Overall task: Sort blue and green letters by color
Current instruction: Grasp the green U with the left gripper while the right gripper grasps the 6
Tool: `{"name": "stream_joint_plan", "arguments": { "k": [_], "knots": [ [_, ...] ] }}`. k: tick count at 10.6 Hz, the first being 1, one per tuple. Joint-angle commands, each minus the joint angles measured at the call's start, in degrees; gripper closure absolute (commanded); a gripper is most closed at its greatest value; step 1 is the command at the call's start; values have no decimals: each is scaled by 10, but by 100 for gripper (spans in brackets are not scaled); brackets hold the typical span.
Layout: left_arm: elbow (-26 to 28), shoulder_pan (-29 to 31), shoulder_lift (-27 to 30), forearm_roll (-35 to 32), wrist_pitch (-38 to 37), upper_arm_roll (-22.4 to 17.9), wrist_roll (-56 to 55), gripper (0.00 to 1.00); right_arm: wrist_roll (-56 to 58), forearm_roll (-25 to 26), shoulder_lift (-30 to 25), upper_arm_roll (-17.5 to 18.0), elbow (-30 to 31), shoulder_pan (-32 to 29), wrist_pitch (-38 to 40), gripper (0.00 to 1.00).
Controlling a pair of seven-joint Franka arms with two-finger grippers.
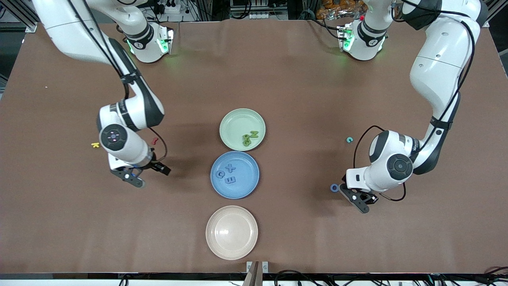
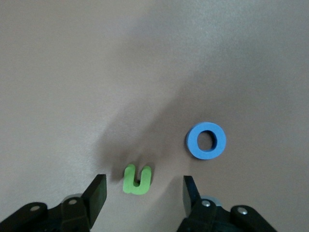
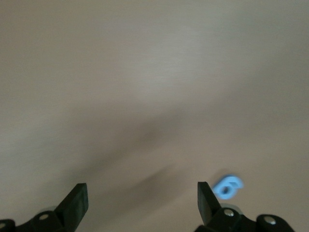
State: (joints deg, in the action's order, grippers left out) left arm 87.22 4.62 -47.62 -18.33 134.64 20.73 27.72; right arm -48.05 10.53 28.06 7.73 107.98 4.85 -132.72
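Brown bench [image 1: 278, 79] with three plates in a row, both arms low over it.
The left pincer [image 2: 140, 193] stands released around the small flat green u [image 2: 137, 179], the blue ring-shaped O [image 2: 206, 140] lying just beside it. The right pincer [image 3: 142, 200] is spread empty above bare bench, the light-blue 9 [image 3: 227, 186] just outside one finger.

A robotics lab. Two arms [image 1: 131, 115] stand bolted to a brown table [image 1: 301, 95]. Cables [image 1: 254, 16] and aluminium framing [image 1: 20, 16] edge it.
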Motion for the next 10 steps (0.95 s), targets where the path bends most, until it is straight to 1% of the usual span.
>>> {"name": "stream_joint_plan", "arguments": {
  "k": [1,2,3,4,5,6,7,9,10],
  "knots": [
    [-12,5,-18,29,-7,-1,49,29,-68,0,-88,10,120,-54,-9,0],
    [-12,5,-19,29,-6,-2,50,33,-92,-11,-101,10,146,-71,-24,0],
    [-12,5,-20,29,-6,-3,55,43,-126,-28,-104,10,165,-77,-52,0],
    [-12,5,-20,29,-5,-5,65,58,-176,-30,-102,10,179,-79,-87,0],
    [-12,5,-20,30,-5,-5,58,87,-206,-30,-102,10,193,-80,-110,0],
    [-10,4,-16,27,-3,-6,49,98,-236,-31,-103,10,204,-80,-131,0],
    [-10,-1,-11,23,3,-5,38,100,-271,-30,-103,10,210,-80,-147,0],
    [-5,-10,-1,22,3,1,-34,100,-276,-30,-100,10,224,-80,-155,0],
    [1,-16,13,22,-1,5,-62,100,-277,-30,-96,9,240,-80,-182,0]
  ]
}}
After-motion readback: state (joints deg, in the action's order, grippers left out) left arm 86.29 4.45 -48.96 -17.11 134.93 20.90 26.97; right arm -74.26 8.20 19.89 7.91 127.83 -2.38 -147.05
